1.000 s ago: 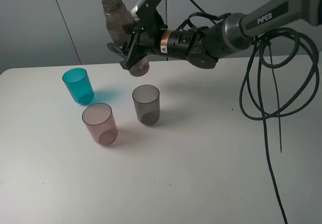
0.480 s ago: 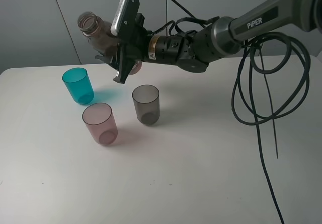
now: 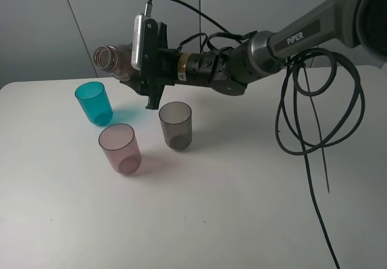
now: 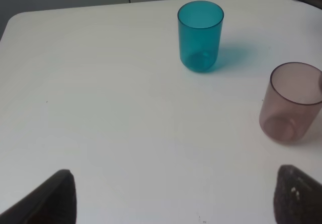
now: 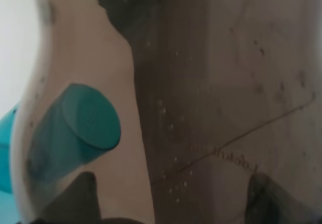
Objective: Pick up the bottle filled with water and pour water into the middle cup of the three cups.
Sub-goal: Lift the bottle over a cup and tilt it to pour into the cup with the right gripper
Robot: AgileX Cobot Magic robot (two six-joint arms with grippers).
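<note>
My right gripper (image 3: pixel 144 75) is shut on the smoky brown bottle (image 3: pixel 120 63) and holds it in the air, tipped almost flat, with its open neck pointing left above the teal cup (image 3: pixel 94 103). I see no stream leaving the mouth. The pink middle cup (image 3: pixel 120 148) stands in front, with the smoky grey cup (image 3: pixel 176 125) to its right. In the right wrist view the bottle (image 5: pixel 211 93) fills the frame, with the teal cup (image 5: pixel 75 128) showing through it. In the left wrist view the left gripper (image 4: pixel 176 199) is open and low, short of the teal cup (image 4: pixel 200 35) and the pink cup (image 4: pixel 292 102).
The cups stand on a white table (image 3: pixel 230 208). Black cables (image 3: pixel 314 118) hang in loops from the right arm over the table's right side. A grey wall (image 3: pixel 36 27) stands behind the table.
The right gripper has rolled and tipped the bottle from nearly upright to almost flat, and the neck has swung down to the left. The cups have not moved.
</note>
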